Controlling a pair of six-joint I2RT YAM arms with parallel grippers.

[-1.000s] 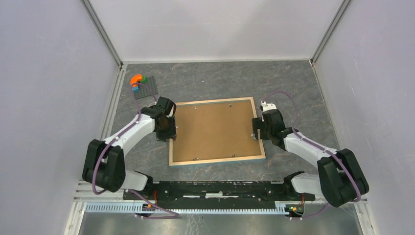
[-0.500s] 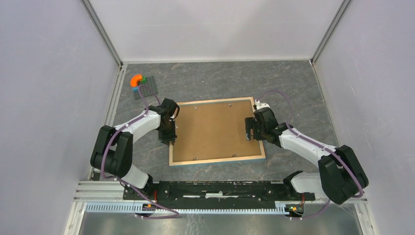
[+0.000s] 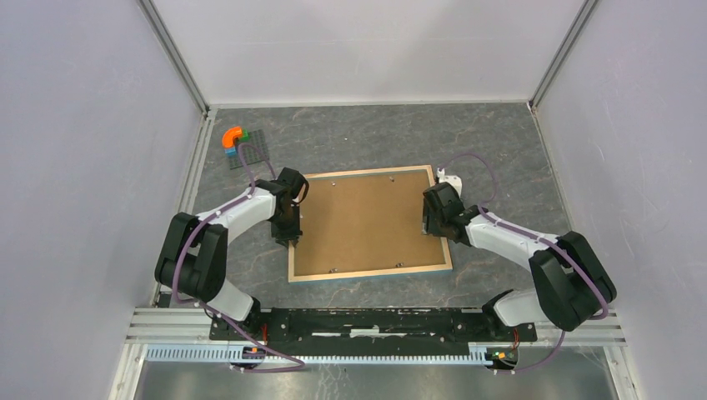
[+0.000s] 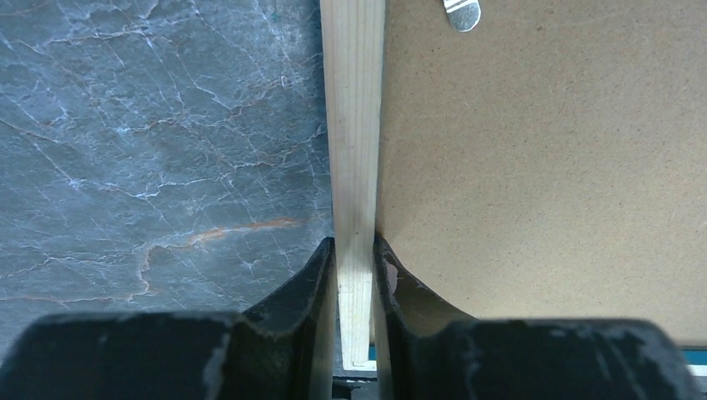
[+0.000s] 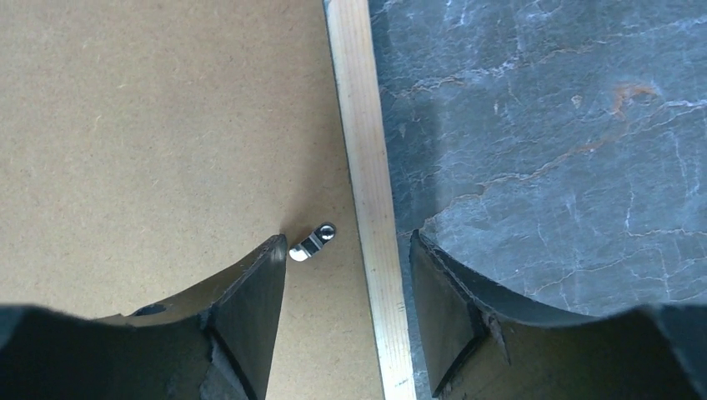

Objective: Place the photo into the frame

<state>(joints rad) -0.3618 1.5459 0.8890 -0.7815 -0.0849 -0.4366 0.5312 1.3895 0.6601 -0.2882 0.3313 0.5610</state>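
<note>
The frame [image 3: 372,272] lies face down mid-table, light wood rim up, blue showing along its lower edge, with the plain brown backing board [image 3: 367,218] set in it. The photo is hidden. My left gripper [image 3: 292,236] is shut on the frame's left rail [image 4: 354,150]; one finger is on the table side, the other on the board side. My right gripper [image 3: 429,218] is open and straddles the frame's right rail [image 5: 367,158], one finger over the board, one over the table. A small metal turn clip [image 5: 313,242] sits beside its inner finger.
A grey baseplate [image 3: 250,150] with an orange, blue and green brick piece [image 3: 233,136] lies at the far left corner. White walls enclose the table on three sides. Another metal clip [image 4: 461,12] shows at the board's left edge.
My left gripper has slid down the frame's left rail and closed on it. My right gripper has closed partway over the frame's right rail.
</note>
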